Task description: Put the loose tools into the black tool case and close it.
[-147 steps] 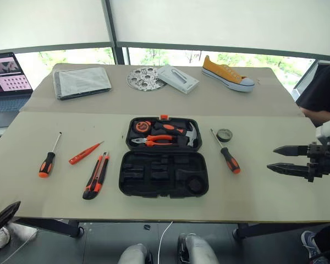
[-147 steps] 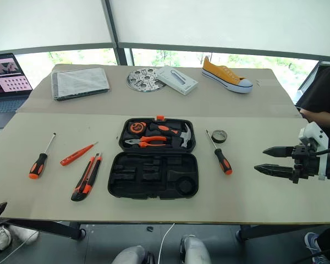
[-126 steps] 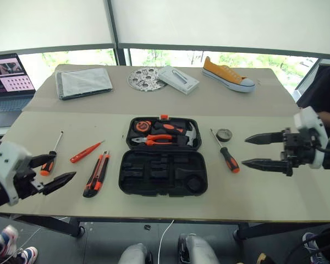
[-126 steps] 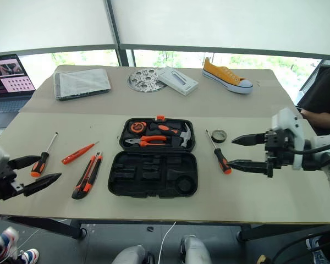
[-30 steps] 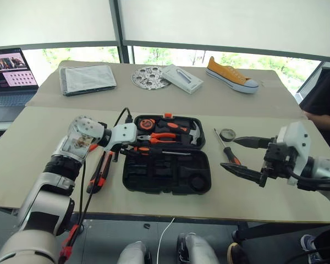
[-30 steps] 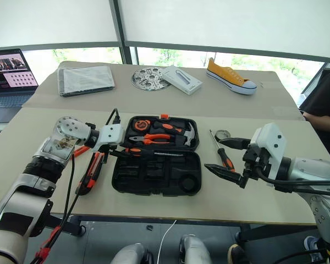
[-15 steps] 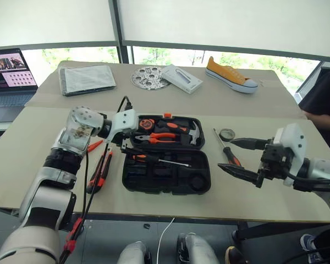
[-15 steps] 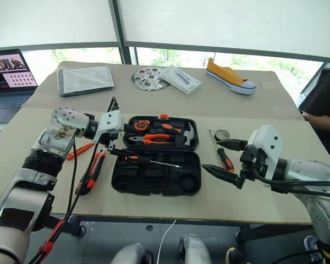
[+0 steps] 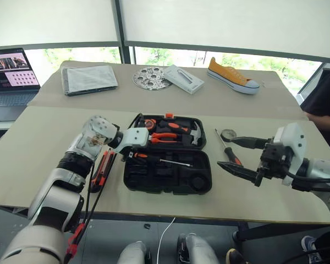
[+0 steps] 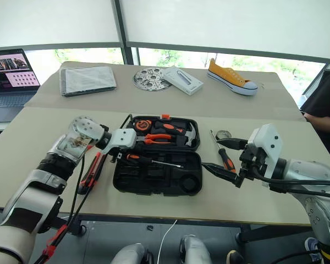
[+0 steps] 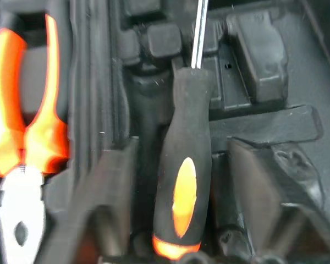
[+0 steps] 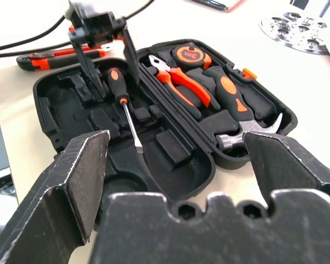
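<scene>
Your landmark is the black moulded-plastic tool case (image 9: 168, 175), lying open on the beige counter (image 9: 38, 132), lid half away from the robot, tray half toward it.

In the lid half you see the orange-handled pliers (image 9: 166, 137), a hammer (image 9: 193, 133) and an orange tape measure (image 9: 149, 124).

One black-and-orange-handled screwdriver (image 9: 159, 160) lies across the far edge of the case's tray half, handle toward the case's left end, shaft pointing toward its right.

Your left gripper (image 9: 131, 156) sits at the case's left end, over that handle. In the left wrist view its fingers (image 11: 107, 192) stand on either side of the handle (image 11: 181, 187) with a gap on each side, so the gripper is partly open and not clamping it.

Just left of the case, the black-and-orange utility knife (image 9: 102, 170) lies on the counter, partly behind the left arm.

Just right of the case, the second black-and-orange-handled screwdriver (image 9: 229, 150) lies with its tip away from the robot. A small dark tape roll (image 9: 228, 135) sits near its tip.

Your right gripper (image 9: 243, 158) hovers right of the case, above that second screwdriver, spread wide and holding nothing.
</scene>
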